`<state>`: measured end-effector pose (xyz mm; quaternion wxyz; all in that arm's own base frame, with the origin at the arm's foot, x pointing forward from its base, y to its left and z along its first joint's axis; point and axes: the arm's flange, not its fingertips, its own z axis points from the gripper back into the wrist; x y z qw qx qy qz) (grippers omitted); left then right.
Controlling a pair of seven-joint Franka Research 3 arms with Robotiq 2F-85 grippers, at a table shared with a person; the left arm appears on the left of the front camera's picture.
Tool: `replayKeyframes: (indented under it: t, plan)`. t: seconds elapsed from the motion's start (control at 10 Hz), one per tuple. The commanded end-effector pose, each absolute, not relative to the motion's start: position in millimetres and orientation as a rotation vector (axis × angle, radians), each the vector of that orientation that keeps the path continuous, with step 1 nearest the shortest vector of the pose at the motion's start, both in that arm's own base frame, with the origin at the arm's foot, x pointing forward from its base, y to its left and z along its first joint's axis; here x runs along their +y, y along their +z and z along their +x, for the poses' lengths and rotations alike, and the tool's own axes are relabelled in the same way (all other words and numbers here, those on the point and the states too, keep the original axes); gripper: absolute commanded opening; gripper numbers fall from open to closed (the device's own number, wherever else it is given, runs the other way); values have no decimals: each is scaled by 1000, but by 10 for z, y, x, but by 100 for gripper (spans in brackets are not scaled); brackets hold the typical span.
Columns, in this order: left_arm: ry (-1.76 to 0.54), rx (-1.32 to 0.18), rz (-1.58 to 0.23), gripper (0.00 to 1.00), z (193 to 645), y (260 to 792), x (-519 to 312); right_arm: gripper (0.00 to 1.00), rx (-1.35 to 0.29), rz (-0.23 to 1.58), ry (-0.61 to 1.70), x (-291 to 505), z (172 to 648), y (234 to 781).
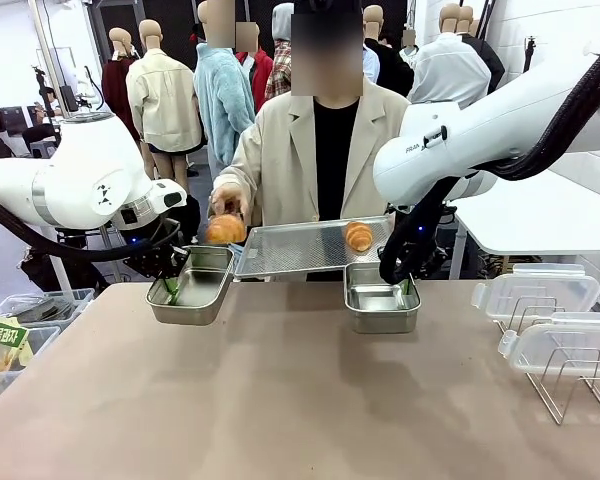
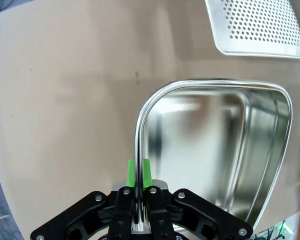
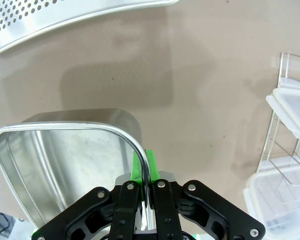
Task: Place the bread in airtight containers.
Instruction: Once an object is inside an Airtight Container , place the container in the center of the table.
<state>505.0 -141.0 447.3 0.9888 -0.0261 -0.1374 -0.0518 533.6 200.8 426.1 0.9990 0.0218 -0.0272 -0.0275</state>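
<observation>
Two steel tins are held above the brown table. My left gripper (image 1: 170,289) (image 2: 139,172) is shut on the rim of the left tin (image 1: 192,285) (image 2: 210,150), which is empty inside. On the rim of the right tin (image 1: 380,297) (image 3: 65,160), also empty, my right gripper (image 1: 406,285) (image 3: 144,167) is shut. A person's hand (image 1: 227,198) holds one golden ridged bread roll (image 1: 225,229) just above the far end of the left tin. A second roll (image 1: 358,236) lies on the perforated steel tray (image 1: 300,248) behind the tins.
Clear plastic lids (image 1: 536,290) (image 3: 285,195) rest on a wire rack (image 1: 570,385) at the table's right. The person stands at the far edge behind the tray (image 2: 260,25) (image 3: 55,15). Bins with packets (image 1: 10,345) sit off the table's left side. Bare tabletop (image 1: 280,400) lies in front.
</observation>
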Motion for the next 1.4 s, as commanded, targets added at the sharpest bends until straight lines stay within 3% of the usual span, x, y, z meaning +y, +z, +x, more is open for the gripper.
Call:
replayKeyframes:
  t: [0.0, 1.3]
  plan:
    - [-112, -283, -41, 0, 5050, 4501, -1403, 0, -69, 47, -55, 1997, 5306, 4272]
    - [-112, -283, -41, 0, 5050, 4501, -1403, 0, -69, 47, -55, 1997, 5306, 4272]
